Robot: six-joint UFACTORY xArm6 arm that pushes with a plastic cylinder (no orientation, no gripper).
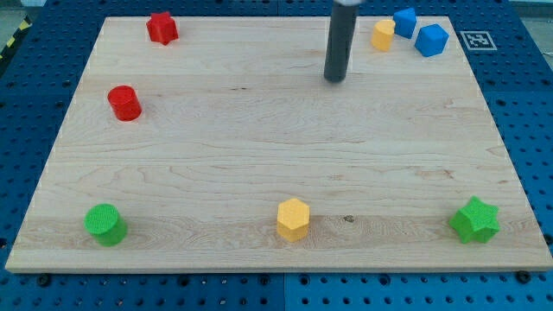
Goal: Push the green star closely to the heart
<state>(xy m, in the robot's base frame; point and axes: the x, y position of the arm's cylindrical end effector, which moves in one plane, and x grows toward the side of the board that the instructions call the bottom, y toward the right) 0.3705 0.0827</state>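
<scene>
The green star lies at the view's bottom right, near the board's corner. A small yellow block at the view's top right looks like the heart, though its shape is hard to make out. My tip rests on the board in the upper middle, left of and a little below that yellow block. It touches no block and is far from the green star.
Two blue blocks sit just right of the yellow block. A yellow hexagon lies at the bottom middle and a green cylinder at the bottom left. A red cylinder and a red star are at the left and top left.
</scene>
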